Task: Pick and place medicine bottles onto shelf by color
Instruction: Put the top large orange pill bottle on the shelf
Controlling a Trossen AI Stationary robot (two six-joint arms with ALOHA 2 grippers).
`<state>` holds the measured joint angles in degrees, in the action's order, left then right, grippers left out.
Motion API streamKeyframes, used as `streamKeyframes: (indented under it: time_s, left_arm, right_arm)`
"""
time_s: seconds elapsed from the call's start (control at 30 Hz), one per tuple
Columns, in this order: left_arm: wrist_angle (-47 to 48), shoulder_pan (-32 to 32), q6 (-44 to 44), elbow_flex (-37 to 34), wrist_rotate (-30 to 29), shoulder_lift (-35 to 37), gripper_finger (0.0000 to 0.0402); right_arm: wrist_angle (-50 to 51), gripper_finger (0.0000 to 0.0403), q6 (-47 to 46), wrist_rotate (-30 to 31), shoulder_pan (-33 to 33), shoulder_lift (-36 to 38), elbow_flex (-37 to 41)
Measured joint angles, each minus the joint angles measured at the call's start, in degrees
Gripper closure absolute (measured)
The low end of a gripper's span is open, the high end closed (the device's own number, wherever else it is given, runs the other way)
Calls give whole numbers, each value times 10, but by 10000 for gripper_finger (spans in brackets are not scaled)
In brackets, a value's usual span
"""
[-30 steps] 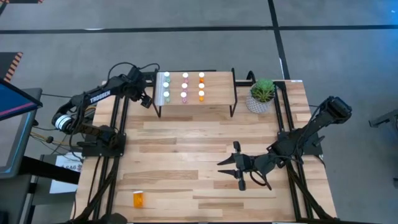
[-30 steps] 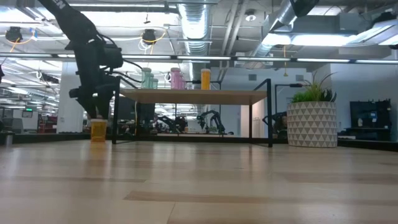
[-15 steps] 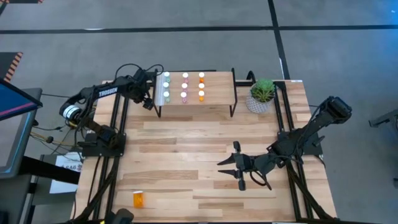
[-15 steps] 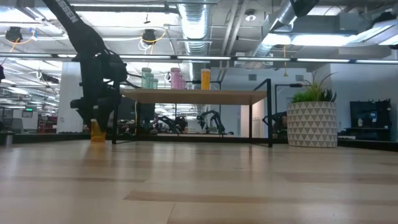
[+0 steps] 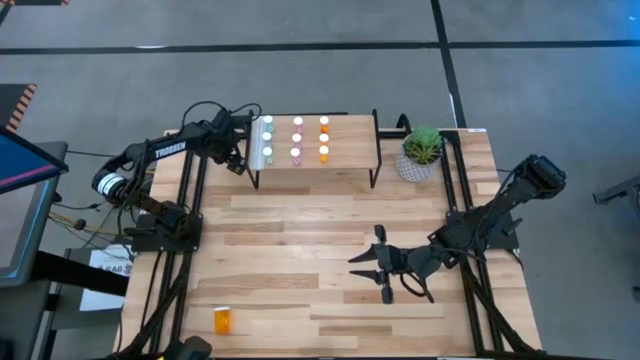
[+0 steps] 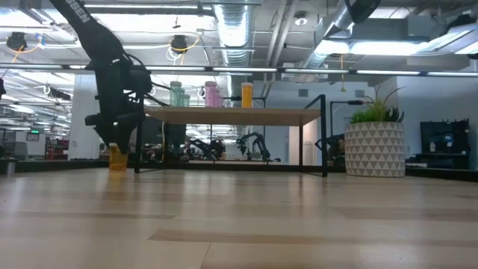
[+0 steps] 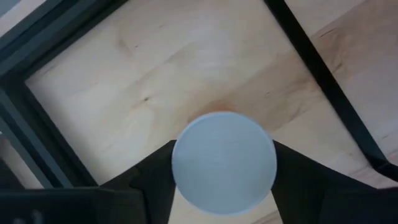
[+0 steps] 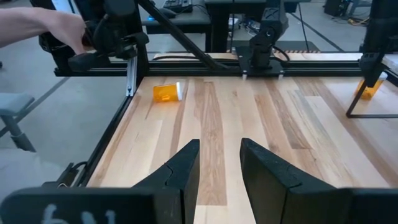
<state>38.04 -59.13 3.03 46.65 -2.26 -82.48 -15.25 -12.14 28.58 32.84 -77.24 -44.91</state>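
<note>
I see left gripper (image 5: 236,160) at shelf's (image 5: 350,155) left end, low over table (image 5: 300,230), fingers (image 7: 149,180) either side of upright orange bottle's white cap (image 7: 224,163); contact I cannot tell. That orange bottle (image 6: 117,158) stands on table just beside shelf leg. On shelf top: green, pink, orange bottles (image 5: 296,139) in three columns. Another orange bottle (image 5: 222,320) lies on side near front-left table corner. Right gripper (image 8: 217,163) waits mid-right, well above table, jaws narrowly apart, nothing between. Potted plant (image 5: 421,152) right of shelf
</note>
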Motion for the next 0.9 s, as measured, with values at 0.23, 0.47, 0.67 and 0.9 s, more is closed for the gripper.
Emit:
streamKeyframes:
  time_s: [0.23,0.47,0.67,0.9]
  left_arm:
    - [6,-1,2,3,3,0,229]
    - [63,-1,4,46,-27,23,206]
    - [111,-1,3,81,-31,100,224]
    - [147,11,-8,112,0,224,214]
  right_arm:
    - [0,266,0,0,0,0,0]
    - [-2,266,0,0,0,0,0]
    - [-4,266,0,0,0,0,0]
    - [-3,266,-9,0,-13,0,0]
